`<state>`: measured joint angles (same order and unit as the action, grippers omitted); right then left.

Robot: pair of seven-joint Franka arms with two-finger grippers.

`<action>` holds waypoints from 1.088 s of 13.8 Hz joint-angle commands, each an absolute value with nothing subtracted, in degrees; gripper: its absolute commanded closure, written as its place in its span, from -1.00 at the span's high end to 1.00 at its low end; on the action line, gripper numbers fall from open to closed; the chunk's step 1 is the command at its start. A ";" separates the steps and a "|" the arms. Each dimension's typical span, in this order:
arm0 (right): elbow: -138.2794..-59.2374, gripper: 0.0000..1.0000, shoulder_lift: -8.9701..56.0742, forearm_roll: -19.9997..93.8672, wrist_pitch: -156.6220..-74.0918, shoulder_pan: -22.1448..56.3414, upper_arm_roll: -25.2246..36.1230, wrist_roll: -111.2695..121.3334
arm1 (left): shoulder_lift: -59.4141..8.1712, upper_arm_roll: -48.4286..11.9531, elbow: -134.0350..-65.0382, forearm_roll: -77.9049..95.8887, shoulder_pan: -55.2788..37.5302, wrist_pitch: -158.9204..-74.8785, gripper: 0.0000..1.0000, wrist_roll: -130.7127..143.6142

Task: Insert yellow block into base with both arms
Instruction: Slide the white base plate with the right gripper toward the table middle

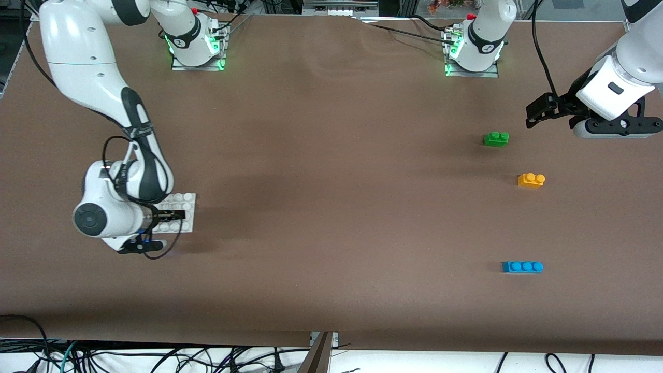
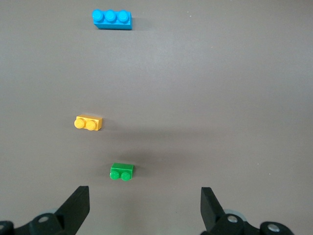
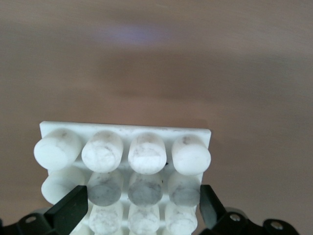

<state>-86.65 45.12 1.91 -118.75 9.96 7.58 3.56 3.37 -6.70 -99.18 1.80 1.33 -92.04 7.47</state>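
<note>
The yellow block [image 1: 531, 180] [image 2: 88, 122] lies on the table toward the left arm's end, with two studs on top. My left gripper [image 1: 536, 111] [image 2: 145, 196] hangs open and empty in the air over that end of the table, apart from the block. The white studded base [image 1: 187, 199] [image 3: 122, 129] lies flat toward the right arm's end. My right gripper [image 1: 173, 215] [image 3: 144, 196] is low over the base, open. One finger [image 3: 73, 208] stands over the studs, the other [image 3: 209, 205] at the base's edge.
A green two-stud brick [image 1: 496, 139] [image 2: 121, 172] lies farther from the front camera than the yellow block. A blue three-stud brick [image 1: 522, 267] [image 2: 112, 19] lies nearer to it. A brown cloth [image 1: 331, 207] covers the table.
</note>
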 commanded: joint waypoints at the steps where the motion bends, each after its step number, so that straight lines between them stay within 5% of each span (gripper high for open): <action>1: -86.92 0.99 48.52 4.83 -122.52 14.57 6.95 -0.08 | 3.16 -6.77 -98.17 0.88 1.41 -91.05 1.00 7.03; 11: -86.40 0.99 49.75 5.62 -126.99 31.72 6.33 -21.43 | 3.16 -6.77 -98.17 0.88 1.49 -91.05 1.00 7.03; 15: -85.34 0.99 50.18 5.45 -129.80 32.52 0.72 -27.93 | 3.16 -6.68 -98.17 0.88 1.49 -91.05 1.00 7.03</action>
<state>-86.52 45.52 3.35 -125.60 32.38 4.13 -25.02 3.37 -6.67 -99.18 1.80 1.35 -92.04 7.46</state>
